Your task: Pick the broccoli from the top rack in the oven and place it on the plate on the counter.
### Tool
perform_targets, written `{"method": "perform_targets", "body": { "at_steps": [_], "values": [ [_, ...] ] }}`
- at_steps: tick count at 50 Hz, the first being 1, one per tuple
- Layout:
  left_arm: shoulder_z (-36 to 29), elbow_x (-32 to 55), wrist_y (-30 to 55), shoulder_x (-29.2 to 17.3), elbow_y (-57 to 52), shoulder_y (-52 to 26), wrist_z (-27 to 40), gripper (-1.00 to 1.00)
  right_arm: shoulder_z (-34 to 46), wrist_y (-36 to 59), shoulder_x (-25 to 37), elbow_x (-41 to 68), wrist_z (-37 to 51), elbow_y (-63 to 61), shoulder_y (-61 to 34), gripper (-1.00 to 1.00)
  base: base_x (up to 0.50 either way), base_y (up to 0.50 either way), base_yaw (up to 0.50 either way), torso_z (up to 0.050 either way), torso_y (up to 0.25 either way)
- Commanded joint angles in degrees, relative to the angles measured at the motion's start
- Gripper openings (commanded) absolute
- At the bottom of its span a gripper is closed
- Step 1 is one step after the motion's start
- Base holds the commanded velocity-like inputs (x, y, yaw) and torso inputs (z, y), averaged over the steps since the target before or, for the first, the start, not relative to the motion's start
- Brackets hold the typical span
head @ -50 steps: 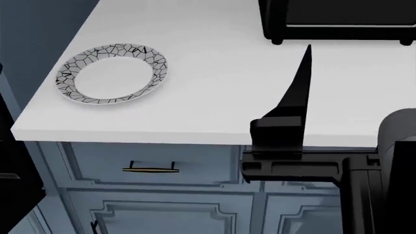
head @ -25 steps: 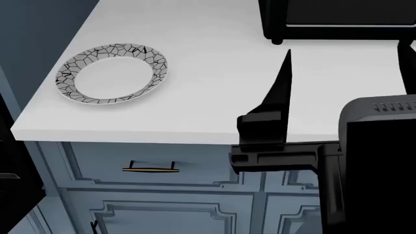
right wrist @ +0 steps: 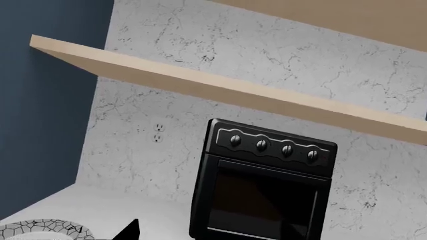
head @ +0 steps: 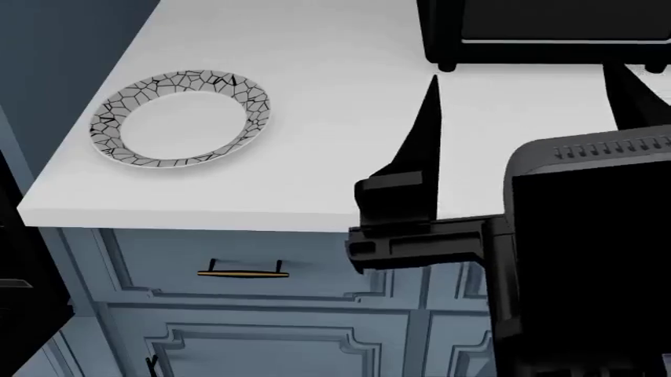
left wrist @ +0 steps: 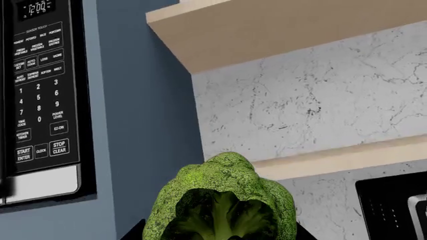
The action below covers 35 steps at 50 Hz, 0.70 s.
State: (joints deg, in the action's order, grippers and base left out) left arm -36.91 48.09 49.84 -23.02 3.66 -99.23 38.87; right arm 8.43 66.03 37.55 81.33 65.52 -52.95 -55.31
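Held in the left gripper [left wrist: 217, 236], pinched between dark fingers of which only slivers show: the broccoli [left wrist: 220, 200], just before the wrist camera. Branching underside turned to the camera, bumpy crown pointing away toward the marble backsplash [left wrist: 313, 100], so long axis running away from the lens. Beside it a microwave panel [left wrist: 40, 90], a blue wall, a beige shelf [left wrist: 280, 25]. From the head, left to right: the plate [head: 241, 98] flat near the left end of the counter [head: 335, 71], close to its front edge; blue-grey cabinet fronts with a gold handle [head: 243, 272] below; wide bare worktop; then the right gripper [head: 428, 126], two thin black fingers showing, spread apart; behind, a small black toaster oven [head: 545, 31].
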Motion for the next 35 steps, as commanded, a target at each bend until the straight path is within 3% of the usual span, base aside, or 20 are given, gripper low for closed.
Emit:
{"method": "perform_targets", "body": {
  "at_steps": [1, 10, 21, 35],
  "values": [
    [-7.9, -12.0, -13.5, 9.9, 31.2, -12.1, -14.9, -1.00, 1.8, 0.1, 0.5, -5.2, -6.2, 3.7, -1.7, 1.00, 0.00, 0.00, 0.00, 0.015, 0.000],
    [-10.5, -18.0, -31.8, 22.9, 70.6, -24.8, -29.6, -1.00, 2.8, -1.5, 0.1, -6.1, -11.8, 4.4, -2.6, 1.00, 0.00, 0.00, 0.00, 0.000, 0.000],
    [-13.3, -15.1, -30.4, 22.9, 71.2, -29.1, -29.5, -1.00, 2.7, -2.5, 0.5, -5.8, -12.8, 3.8, -1.8, 1.00, 0.44, -0.06, 0.00, 0.000, 0.001],
    [-7.8, -15.9, -24.8, 22.9, 70.8, -31.9, -31.2, -1.00, 3.5, -2.1, 0.6, -4.9, -12.0, 3.6, -2.5, 1.00, 0.41, -0.06, 0.00, 0.000, 0.001]
  ]
}}
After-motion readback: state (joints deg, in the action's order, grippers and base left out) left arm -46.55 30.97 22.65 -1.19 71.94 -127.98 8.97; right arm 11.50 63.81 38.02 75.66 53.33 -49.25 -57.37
